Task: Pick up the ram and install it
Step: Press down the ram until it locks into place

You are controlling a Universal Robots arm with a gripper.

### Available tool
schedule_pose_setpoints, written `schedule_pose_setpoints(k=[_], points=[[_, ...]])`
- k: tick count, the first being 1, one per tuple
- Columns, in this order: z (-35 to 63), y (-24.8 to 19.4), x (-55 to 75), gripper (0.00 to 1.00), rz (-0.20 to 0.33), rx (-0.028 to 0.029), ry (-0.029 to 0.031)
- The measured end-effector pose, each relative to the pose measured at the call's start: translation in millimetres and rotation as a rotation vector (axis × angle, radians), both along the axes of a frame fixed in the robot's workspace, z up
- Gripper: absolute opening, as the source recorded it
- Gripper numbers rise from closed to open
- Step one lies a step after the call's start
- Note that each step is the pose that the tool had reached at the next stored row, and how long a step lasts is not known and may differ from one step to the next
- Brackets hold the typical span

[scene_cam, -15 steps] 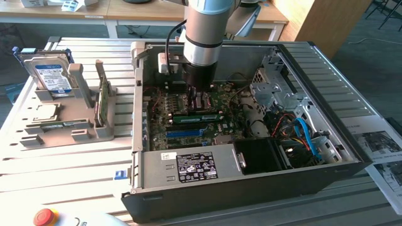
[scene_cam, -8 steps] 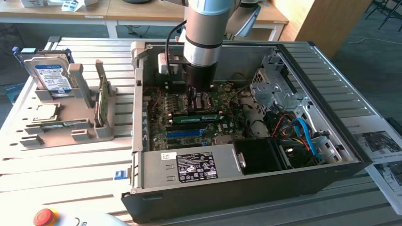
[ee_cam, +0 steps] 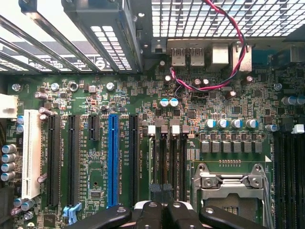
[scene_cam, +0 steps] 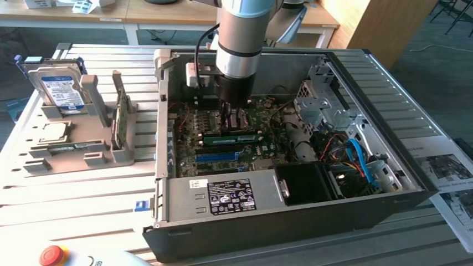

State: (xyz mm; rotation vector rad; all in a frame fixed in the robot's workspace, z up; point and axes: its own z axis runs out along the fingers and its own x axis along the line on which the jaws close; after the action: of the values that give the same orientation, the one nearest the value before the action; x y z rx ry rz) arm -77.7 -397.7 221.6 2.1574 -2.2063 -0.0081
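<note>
Got the gripper (scene_cam: 234, 112) (ee_cam: 160, 211) down inside the open PC case (scene_cam: 296, 221), fingers pinched tight together over the memory slots (ee_cam: 167, 157). Spotted the ram (scene_cam: 232, 138) standing on edge just below it on the motherboard, can't tell if actually gripped

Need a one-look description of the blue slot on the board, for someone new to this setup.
Find the open computer case on the slatted table; the green motherboard lies flat inside it. In its row of long parallel expansion slots, the blue slot sits between black slots, with a white slot at the row's end. It is the only blue one.
</note>
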Motion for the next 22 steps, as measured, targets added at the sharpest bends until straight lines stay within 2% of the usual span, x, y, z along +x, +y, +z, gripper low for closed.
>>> schedule_pose_setpoints(k=[9,22], points=[[9.9,0.0,0.0,0.11,0.000,-0.0002,0.0009],[9.5,-2.5,-0.2,0.11,0.000,0.0000,0.0002]])
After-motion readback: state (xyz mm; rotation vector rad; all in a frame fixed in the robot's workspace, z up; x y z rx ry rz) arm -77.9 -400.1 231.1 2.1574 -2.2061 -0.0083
